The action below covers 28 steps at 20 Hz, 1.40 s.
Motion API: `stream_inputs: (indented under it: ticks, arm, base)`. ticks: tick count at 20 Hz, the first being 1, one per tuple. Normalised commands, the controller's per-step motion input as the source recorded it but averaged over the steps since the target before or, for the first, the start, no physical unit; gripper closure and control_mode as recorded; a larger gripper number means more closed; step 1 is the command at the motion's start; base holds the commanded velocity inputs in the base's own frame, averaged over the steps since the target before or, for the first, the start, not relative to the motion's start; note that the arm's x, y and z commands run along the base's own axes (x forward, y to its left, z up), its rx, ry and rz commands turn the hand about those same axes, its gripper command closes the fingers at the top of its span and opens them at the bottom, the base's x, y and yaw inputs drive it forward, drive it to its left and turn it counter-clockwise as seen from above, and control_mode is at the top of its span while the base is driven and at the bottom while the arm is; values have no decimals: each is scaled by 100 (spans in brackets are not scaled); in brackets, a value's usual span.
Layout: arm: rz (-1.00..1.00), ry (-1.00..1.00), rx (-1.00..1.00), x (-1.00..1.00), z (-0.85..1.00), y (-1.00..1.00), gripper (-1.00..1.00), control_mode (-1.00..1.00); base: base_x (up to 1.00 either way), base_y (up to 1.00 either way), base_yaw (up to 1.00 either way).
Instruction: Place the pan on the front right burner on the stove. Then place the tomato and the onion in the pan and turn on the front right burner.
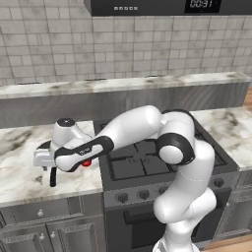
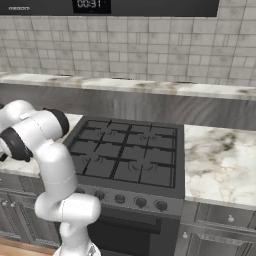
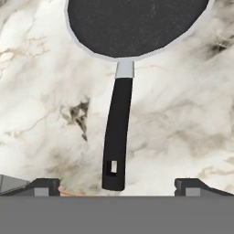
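A: Where is the pan [image 3: 137, 25] right now?

B: On the marble tabletop [image 3: 41, 91] left of the stove [image 2: 127, 150], not on any burner. In the hand view its dark grey bowl sits at the top and the long black handle [image 3: 116, 132] runs down toward the camera, its end with the hanging hole lying between the two finger tips.

A: So which way does it lie from the jaws?

B: Straight ahead along the gripper's line of sight. The handle's long axis points almost directly at the gripper [image 3: 117, 187], leaning only slightly off. The jaws stand spread wide, one tip to each side of the handle's end, with nothing between them touching. I'd judge the hand hovers above the handle rather than around it, though height is hard to read.

A: And the rest of the task?

B: In the left base view the arm reaches left over the tabletop, and a bit of red, likely the tomato [image 1: 87, 163], peeks out just under the forearm. The onion I can't make out. The front right burner [image 2: 150, 173] is bare, well apart from the pan, across the stove.

A: What does the next move turn on?

B: In my view, dropping so the spread tips straddle the handle across its width, then closing.
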Motion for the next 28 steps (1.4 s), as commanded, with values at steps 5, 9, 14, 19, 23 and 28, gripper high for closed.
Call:
stream_inputs:
  ticks: [5, 9, 14, 19, 23, 28]
  arm:
    - [0, 0, 0, 0, -18, 0, -100, -100]
    - [0, 0, 0, 0, -24, 0, -100, -100]
    - [0, 0, 0, 0, -17, 0, -100, -100]
    - [0, 0, 0, 0, -17, 2, -100, -100]
    - [0, 0, 0, 0, -1, 14, -100, -100]
    - [0, 0, 0, 0, 0, 15, -100, -100]
  base:
    - [0, 0, 0]
    - [0, 0, 0]
    - [0, 0, 0]
    - [0, 0, 0]
    - [0, 0, 0]
    - [0, 0, 0]
